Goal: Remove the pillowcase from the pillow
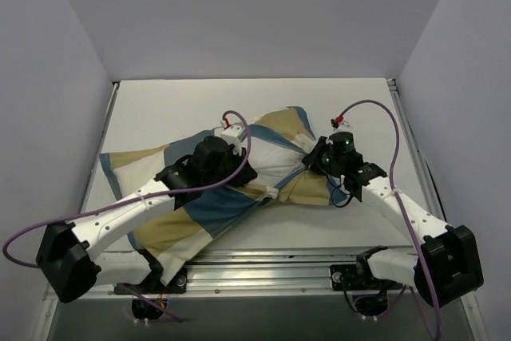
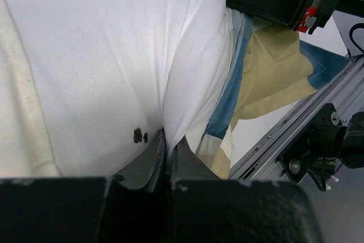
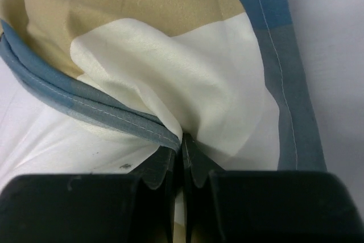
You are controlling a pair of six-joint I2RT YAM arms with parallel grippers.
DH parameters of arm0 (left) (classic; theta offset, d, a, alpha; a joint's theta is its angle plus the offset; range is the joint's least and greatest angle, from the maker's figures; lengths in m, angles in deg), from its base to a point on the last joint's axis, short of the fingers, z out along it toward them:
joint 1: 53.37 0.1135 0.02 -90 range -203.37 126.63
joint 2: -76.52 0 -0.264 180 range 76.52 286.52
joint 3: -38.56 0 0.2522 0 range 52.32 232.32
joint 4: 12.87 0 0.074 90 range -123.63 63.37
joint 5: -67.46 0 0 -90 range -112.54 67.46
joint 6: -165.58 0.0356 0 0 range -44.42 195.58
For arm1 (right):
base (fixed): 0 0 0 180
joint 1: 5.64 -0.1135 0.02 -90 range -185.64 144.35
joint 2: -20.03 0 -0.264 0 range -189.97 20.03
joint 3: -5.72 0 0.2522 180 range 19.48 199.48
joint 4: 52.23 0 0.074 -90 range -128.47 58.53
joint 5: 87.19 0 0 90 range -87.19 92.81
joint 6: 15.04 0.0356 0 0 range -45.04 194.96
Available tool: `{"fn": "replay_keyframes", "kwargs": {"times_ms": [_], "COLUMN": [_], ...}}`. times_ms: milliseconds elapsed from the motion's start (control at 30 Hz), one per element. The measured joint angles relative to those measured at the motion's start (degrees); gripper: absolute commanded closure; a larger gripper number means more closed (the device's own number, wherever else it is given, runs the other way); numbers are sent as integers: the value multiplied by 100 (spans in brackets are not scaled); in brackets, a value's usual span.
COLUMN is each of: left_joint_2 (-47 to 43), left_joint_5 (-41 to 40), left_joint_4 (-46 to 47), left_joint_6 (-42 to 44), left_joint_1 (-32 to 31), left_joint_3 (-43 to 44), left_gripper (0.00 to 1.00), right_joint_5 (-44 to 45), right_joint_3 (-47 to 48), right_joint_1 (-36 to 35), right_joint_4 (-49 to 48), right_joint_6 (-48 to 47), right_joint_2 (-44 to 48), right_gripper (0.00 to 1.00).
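white table [image 1: 168, 105] below. left gripper [image 2: 169, 153]: jaws pressed together, pillow [image 2: 96, 55] fold between them. right gripper [image 3: 183, 151]: jaws pinching pillowcase [image 3: 193, 83] blue hem.

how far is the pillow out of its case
Partly out: bare white pillow shows past the case edge; how much remains inside, cannot tell.

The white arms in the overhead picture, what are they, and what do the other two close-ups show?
They are two robot arms bolted at the near edge of a table, filmed from above. Each close-up comes from a small camera on one wrist. On the table lies a white pillow, partly out of its blue, tan and cream pillowcase. The left fingers pinch a fold of the pillow. The right fingers pinch the pillowcase at its blue edge.
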Motion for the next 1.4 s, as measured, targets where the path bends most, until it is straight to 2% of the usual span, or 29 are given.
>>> {"fn": "replay_keyframes", "kwargs": {"times_ms": [267, 400, 467, 500, 567, 600, 700, 733, 867, 1033, 1233, 1400], "left_joint_2": [-1156, -1274, -1222, -1161, -970, -874, -605, -516, -240, 118, 1132, 2142], "left_joint_5": [-407, -422, -297, -247, -210, -210, -216, -214, -192, -203, -216, -348], "left_joint_4": [-546, -605, -507, -450, -304, -258, -236, -240, -323, -442, -695, -981], "left_joint_6": [-522, -664, -669, -658, -557, -492, -212, -94, 341, 942, 1910, 2490], "left_joint_1": [240, 260, 284, 284, 245, 199, 11, -37, -109, -251, -577, -608], "left_joint_3": [-459, -562, -603, -608, -608, -601, -466, -369, 195, 1102, 2435, 3014], "left_gripper": [98, 96, 89, 78, 66, 53, 37, 27, 9, 5, 4, 4], "right_joint_5": [-1410, -1950, -2107, -2122, -2087, -2002, -1698, -1615, -1438, -1401, -1368, -1335], "right_joint_3": [-297, -570, -654, -662, -656, -649, -595, -560, -435, -334, -212, -175], "right_joint_1": [227, 332, 396, 407, 404, 402, 356, 323, 221, 168, 136, 118], "right_joint_4": [-595, -1038, -1145, -1174, -1191, -1185, -1169, -1178, -1349, -1423, -1414, -1416], "right_joint_6": [260, 227, 144, 74, -111, -236, -511, -584, -793, -988, -1172, -1241], "right_joint_2": [-72, -4, 33, 39, 31, 13, -131, -197, -461, -584, -649, -654], "right_gripper": [100, 100, 100, 100, 100, 100, 100, 100, 100, 100, 100, 100]}}
